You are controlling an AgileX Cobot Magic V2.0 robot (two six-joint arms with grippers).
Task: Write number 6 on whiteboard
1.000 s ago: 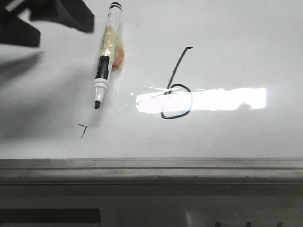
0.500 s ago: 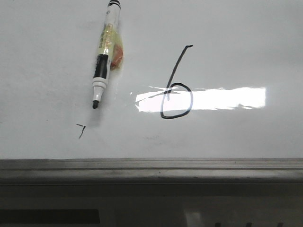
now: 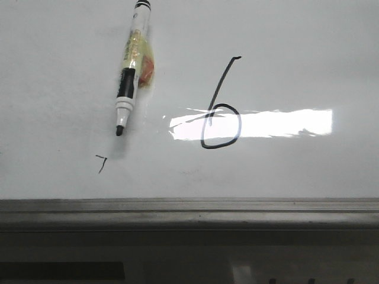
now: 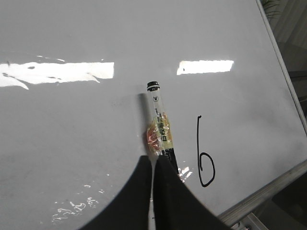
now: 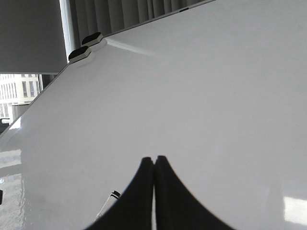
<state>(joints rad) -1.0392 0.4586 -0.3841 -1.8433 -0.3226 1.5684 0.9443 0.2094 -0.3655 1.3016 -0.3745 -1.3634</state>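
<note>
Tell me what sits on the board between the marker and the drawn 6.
Nothing: in the front view the whiteboard is bare between the marker and the number 6, apart from the light glare that starts just left of the digit's loop.

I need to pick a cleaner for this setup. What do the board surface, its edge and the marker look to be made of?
The whiteboard looks like glossy coated white panel: it mirrors a sharp light glare. Its frame edge looks like dull grey metal, probably aluminium. The marker seems to be plastic, with clear tape around its barrel.
</note>
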